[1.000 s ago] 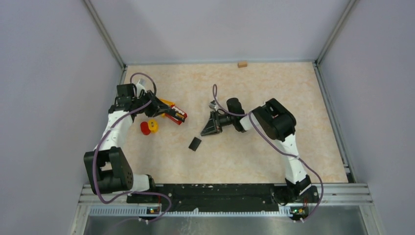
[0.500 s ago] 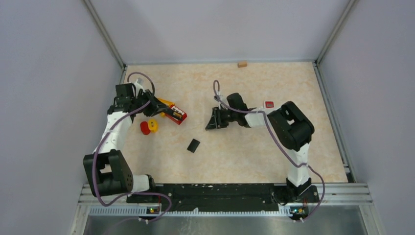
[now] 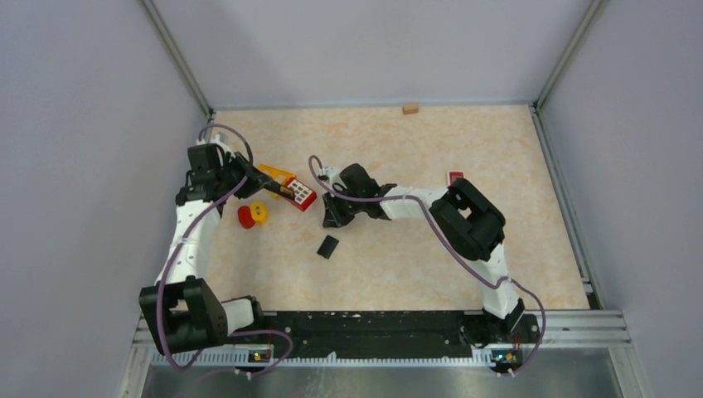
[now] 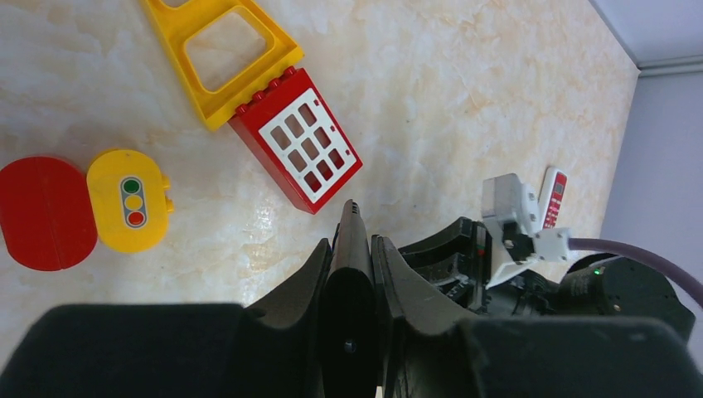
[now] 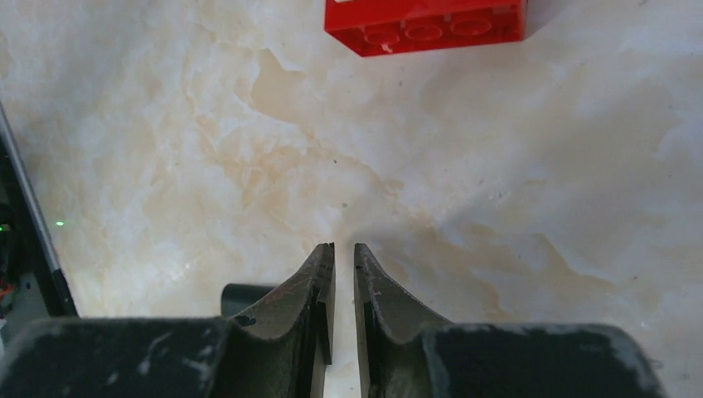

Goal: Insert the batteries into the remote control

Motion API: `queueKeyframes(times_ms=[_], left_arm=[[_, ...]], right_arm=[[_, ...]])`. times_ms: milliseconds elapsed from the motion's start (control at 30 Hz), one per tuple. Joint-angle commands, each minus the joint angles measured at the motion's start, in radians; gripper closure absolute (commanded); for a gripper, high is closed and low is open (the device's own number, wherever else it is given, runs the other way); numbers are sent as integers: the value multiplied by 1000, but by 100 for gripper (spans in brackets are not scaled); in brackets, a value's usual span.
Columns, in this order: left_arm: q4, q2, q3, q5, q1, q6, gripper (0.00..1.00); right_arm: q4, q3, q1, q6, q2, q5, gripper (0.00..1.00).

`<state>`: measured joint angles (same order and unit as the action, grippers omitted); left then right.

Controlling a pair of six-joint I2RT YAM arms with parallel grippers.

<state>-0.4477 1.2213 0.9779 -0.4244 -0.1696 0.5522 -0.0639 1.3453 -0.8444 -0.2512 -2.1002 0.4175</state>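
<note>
My left gripper point(image 4: 352, 242) is shut on the black remote control point(image 4: 348, 315), which stands edge-on between the jaws with its tip poking past the fingertips. From above, this gripper point(image 3: 253, 176) sits at the far left, beside the yellow and red bricks. My right gripper point(image 5: 344, 247) hovers low over bare table, its jaws a narrow slit apart with nothing between them. Seen from above, it point(image 3: 330, 220) is just right of the red brick point(image 3: 300, 195). A dark rounded piece point(image 5: 244, 294) lies beside its left finger; I cannot tell what it is. The batteries do not show clearly.
A yellow frame brick point(image 4: 224, 58) joins the red keypad brick point(image 4: 303, 141). A red disc point(image 4: 46, 211) and a yellow traffic-light piece point(image 4: 128, 199) lie to the left. A small black cover point(image 3: 329, 246) lies mid-table. A red-white piece point(image 3: 455, 177) and a tan block point(image 3: 409, 108) lie farther back.
My right arm turned its wrist and moved slightly left to a spot beside the red brick. The left gripper shifted slightly back and left, still holding the remote control.
</note>
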Motion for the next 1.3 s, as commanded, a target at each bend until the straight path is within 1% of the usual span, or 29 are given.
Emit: queueKeyframes(times_ms=[0, 133, 400, 667, 800, 900, 967, 1033, 1067, 1233, 1267], left_arm=[[41, -4, -4, -8, -5, 14, 100], [49, 0, -11, -28, -5, 20, 100], [57, 4, -16, -44, -5, 18, 100], [58, 4, -20, -48, -5, 17, 100], [67, 10, -23, -61, -5, 21, 100], [69, 19, -24, -78, -5, 27, 100], [69, 17, -28, -79, -5, 25, 100], [68, 13, -30, -78, -6, 21, 100], [67, 12, -29, -76, -7, 19, 100], [64, 5, -27, -66, -8, 17, 100], [64, 3, -27, -63, -8, 16, 100]], right_arm=[[103, 50, -14, 90, -47, 32, 85], [149, 37, -19, 120, -42, 71, 88], [172, -86, -23, 211, 41, 108, 92], [203, -185, -45, 323, 141, 77, 94], [265, -168, -115, 386, 143, -10, 90], [299, -126, -139, 317, 104, -138, 89], [293, -125, -139, 272, 115, -211, 88], [278, -141, -139, 229, 155, -256, 85], [270, -154, -140, 220, 177, -266, 82], [225, -201, -142, 213, 283, -275, 61], [221, -206, -143, 217, 297, -261, 59]])
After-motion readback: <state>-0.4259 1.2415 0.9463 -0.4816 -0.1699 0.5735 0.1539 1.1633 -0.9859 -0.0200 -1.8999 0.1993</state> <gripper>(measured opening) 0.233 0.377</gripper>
